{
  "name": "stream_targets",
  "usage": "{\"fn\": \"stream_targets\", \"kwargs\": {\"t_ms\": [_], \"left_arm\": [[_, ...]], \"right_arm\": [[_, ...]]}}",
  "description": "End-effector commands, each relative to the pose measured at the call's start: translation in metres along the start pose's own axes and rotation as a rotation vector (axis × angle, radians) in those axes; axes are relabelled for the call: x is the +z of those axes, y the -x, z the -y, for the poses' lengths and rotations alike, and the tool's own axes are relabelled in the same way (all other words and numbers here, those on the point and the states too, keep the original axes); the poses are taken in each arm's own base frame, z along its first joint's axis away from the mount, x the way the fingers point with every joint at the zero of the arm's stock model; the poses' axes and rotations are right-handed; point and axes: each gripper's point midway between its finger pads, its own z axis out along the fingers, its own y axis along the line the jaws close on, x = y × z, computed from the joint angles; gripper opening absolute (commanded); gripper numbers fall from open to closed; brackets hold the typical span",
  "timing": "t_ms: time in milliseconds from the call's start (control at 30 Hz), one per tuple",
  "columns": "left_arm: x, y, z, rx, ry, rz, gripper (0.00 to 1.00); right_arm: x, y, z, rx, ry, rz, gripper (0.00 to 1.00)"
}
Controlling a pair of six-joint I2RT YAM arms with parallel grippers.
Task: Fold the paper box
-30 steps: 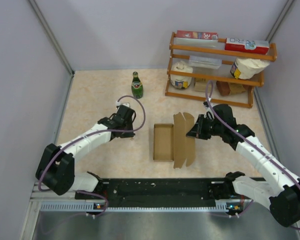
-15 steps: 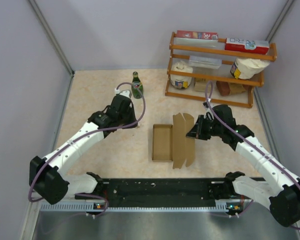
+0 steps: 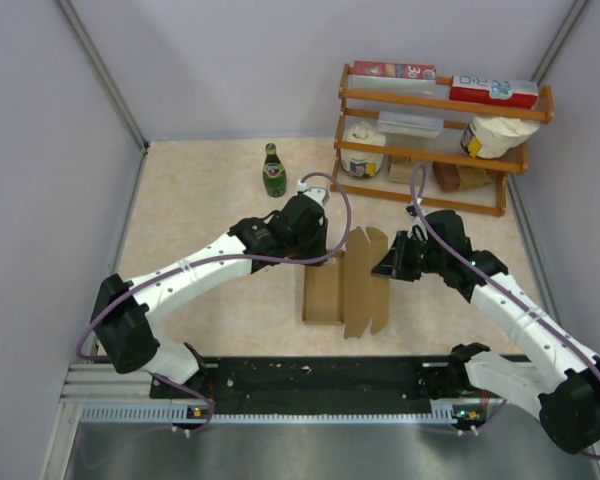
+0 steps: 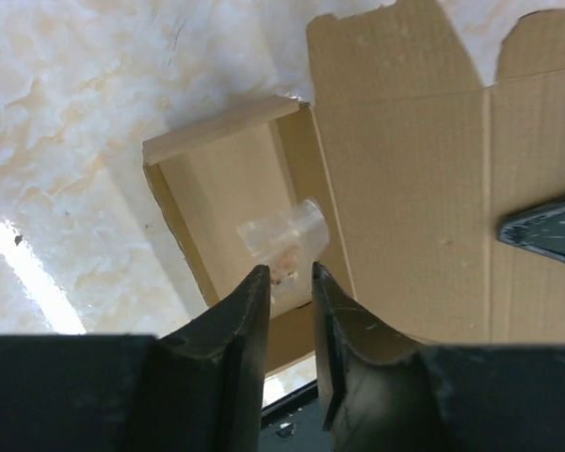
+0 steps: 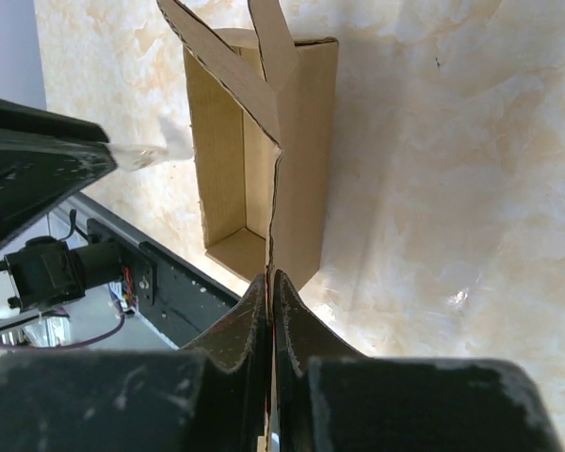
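While right gripper (image 5: 271, 276) clamps a flap of the paper box (image 3: 345, 285) mid-frame, left gripper (image 4: 290, 282), barely parted, pinches a clear scrap (image 4: 282, 240). Tape, possibly.

print on the wooden rack (image 3: 430, 102), top shelf only
the red carton (image 3: 393, 71) at the left end shows a white "30" near its right side; the red-and-white carton (image 3: 493, 92) beside it bears large letters that look like "r-o", with the remaining print too small to read.

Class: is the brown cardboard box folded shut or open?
Open. The paper box shows its tray interior from above; its lid panel is unfolded alongside, with its edge pinched by the right tool.
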Motion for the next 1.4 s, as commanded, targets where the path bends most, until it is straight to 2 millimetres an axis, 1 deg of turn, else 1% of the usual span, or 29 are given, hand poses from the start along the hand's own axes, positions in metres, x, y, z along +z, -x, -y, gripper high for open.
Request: {"fn": "stream_targets", "kwargs": {"t_ms": [0,100,167,233,367,400,500,567,600,633,733,833,900,1000,1100,1167,1233,1267,1367], "left_arm": [[0.001,0.003,0.004,-0.009,-0.014,0.023,0.34],[-0.003,0.007,-0.001,0.007,-0.002,0.051,0.51],[-0.01,0.013,-0.007,0.012,0.029,0.079,0.57],[-0.021,0.022,-0.014,0.012,0.053,0.12,0.59],[-0.047,0.042,-0.025,0.009,0.018,0.217,0.61],[-0.052,0.046,-0.03,0.007,0.016,0.242,0.61],[-0.073,0.055,-0.052,-0.015,0.02,0.328,0.62],[-0.08,0.055,-0.068,-0.027,0.03,0.357,0.63],[-0.085,0.056,-0.073,-0.026,0.028,0.373,0.63],[-0.086,0.054,-0.079,-0.025,0.026,0.376,0.64],[-0.09,0.051,-0.084,-0.003,0.008,0.383,0.64],[-0.092,0.048,-0.083,0.021,-0.01,0.379,0.65],[-0.092,0.046,-0.086,0.027,-0.008,0.377,0.65],[-0.091,0.045,-0.088,0.026,-0.011,0.383,0.65],[-0.091,0.041,-0.09,0.021,-0.02,0.391,0.64],[-0.089,0.036,-0.094,0.012,-0.016,0.393,0.63],[-0.088,0.032,-0.097,0.008,-0.018,0.403,0.61],[-0.087,0.028,-0.092,0.018,-0.052,0.397,0.6],[-0.084,0.019,-0.087,0.032,-0.112,0.418,0.56]], "right_arm": [[-0.002,0.005,-0.008,-0.029,0.033,0.033,0.0],[-0.002,0.005,-0.006,-0.043,0.023,0.024,0.0],[-0.003,0.006,-0.006,-0.07,0.015,0.011,0.0],[-0.005,0.007,-0.005,-0.107,-0.003,-0.011,0.0],[-0.009,0.004,-0.004,-0.182,-0.03,-0.105,0.0],[-0.01,0.006,-0.006,-0.202,-0.03,-0.117,0.0],[-0.013,0.008,-0.004,-0.266,-0.06,-0.199,0.0],[-0.014,0.016,-0.002,-0.31,-0.1,-0.232,0.0],[-0.015,0.023,-0.003,-0.342,-0.109,-0.232,0.0],[-0.015,0.032,-0.006,-0.374,-0.117,-0.23,0.0],[-0.012,0.051,-0.01,-0.43,-0.145,-0.247,0.0],[-0.007,0.065,-0.006,-0.542,-0.234,-0.288,0.0],[-0.001,0.07,-0.001,-0.641,-0.294,-0.332,0.0],[0.016,0.069,-0.003,-0.773,-0.332,-0.394,0.0],[0.028,0.068,-0.008,-0.863,-0.351,-0.417,0.0],[0.034,0.065,-0.008,-0.91,-0.368,-0.437,0.0],[0.038,0.064,-0.003,-0.953,-0.415,-0.454,0.0],[0.04,0.062,-0.003,-0.972,-0.429,-0.459,0.0],[0.045,0.056,-0.004,-1.023,-0.444,-0.452,0.0]]}}
